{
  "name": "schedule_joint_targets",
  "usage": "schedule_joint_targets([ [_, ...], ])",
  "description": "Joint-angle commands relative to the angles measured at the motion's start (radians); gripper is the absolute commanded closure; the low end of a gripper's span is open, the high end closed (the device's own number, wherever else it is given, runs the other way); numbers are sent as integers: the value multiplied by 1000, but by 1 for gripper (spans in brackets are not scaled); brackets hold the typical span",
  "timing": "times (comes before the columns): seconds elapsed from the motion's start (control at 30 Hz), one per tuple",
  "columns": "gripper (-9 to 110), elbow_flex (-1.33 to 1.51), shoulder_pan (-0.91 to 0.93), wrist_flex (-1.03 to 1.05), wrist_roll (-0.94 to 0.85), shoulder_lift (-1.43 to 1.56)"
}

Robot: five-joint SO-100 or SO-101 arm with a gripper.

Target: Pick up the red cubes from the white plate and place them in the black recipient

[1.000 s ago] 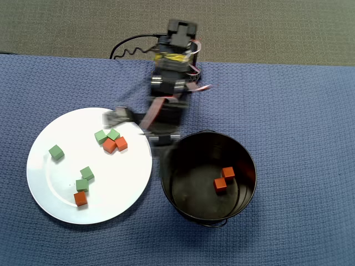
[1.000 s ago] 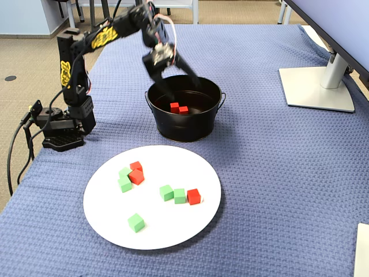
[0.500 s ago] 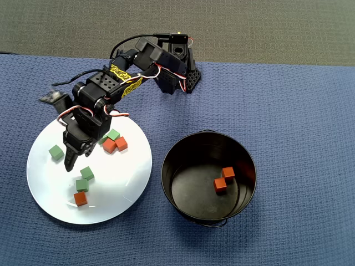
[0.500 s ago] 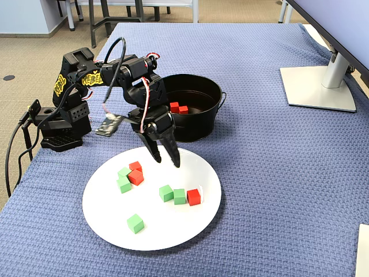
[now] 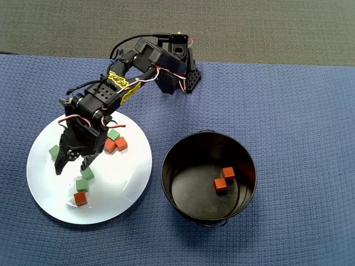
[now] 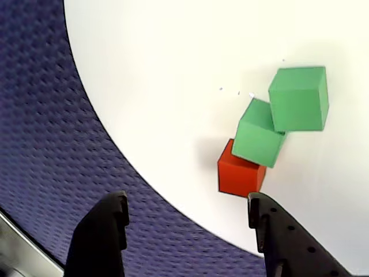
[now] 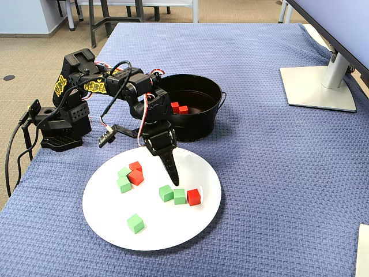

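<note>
My gripper [image 5: 70,168] hangs open and empty over the left part of the white plate [image 5: 128,178]. In the wrist view its jaws [image 6: 187,202] stand wide apart. One red cube [image 6: 240,173] lies just ahead of the right fingertip [image 6: 258,203], touching a green cube [image 6: 259,135]. That red cube [image 5: 80,198] lies near the plate's front edge. Two more red cubes [image 5: 110,146] [image 5: 121,143] lie side by side near the plate's top. The black recipient [image 5: 183,156] stands to the right of the plate and holds two red cubes [image 5: 228,174] [image 5: 221,185].
Several green cubes [image 5: 54,151] [image 5: 87,173] [image 5: 113,134] are scattered on the plate among the red ones. The arm's base [image 7: 63,124] stands behind the plate on the blue cloth. A monitor stand [image 7: 317,86] sits at the far right.
The arm swung from above the black recipient over to the plate. In the last half second the open gripper turned and sank a little toward the front red cube.
</note>
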Motion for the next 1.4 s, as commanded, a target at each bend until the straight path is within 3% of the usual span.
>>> schedule_joint_targets([
  [0.0,80,-69,-17,43,144,-8],
  [0.13,80,-218,-37,156,213,-92],
  [0.47,80,-528,-83,256,152,-264],
  [1.37,80,-765,-69,176,-12,-508],
])
